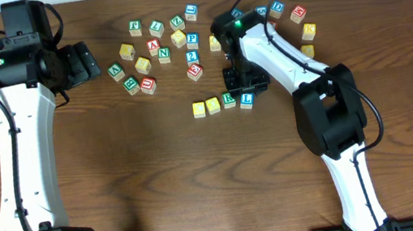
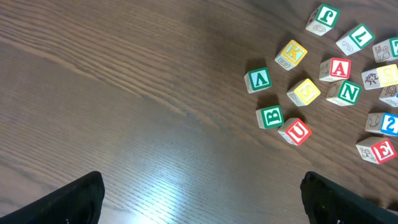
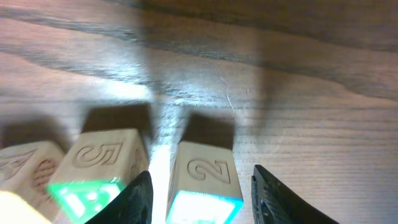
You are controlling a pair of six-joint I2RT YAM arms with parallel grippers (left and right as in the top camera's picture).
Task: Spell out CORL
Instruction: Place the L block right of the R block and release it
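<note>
A row of four letter blocks lies mid-table: two yellow blocks (image 1: 199,109) (image 1: 213,105), a green block (image 1: 229,100) and a blue block (image 1: 247,99) at the right end. My right gripper (image 1: 247,81) stands over the blue block. In the right wrist view its fingers (image 3: 205,200) are open on either side of the blue-topped block (image 3: 204,177), with a gap on each side. The green block (image 3: 102,168) sits just left of it. My left gripper (image 1: 88,63) is open and empty at the far left, also seen in the left wrist view (image 2: 205,205).
Several loose letter blocks lie scattered at the back centre (image 1: 157,45), including a red E block (image 1: 195,71) near the row. A few more blocks (image 1: 301,23) lie behind the right arm. The left wrist view shows that pile's blocks (image 2: 297,132) at the upper right.
</note>
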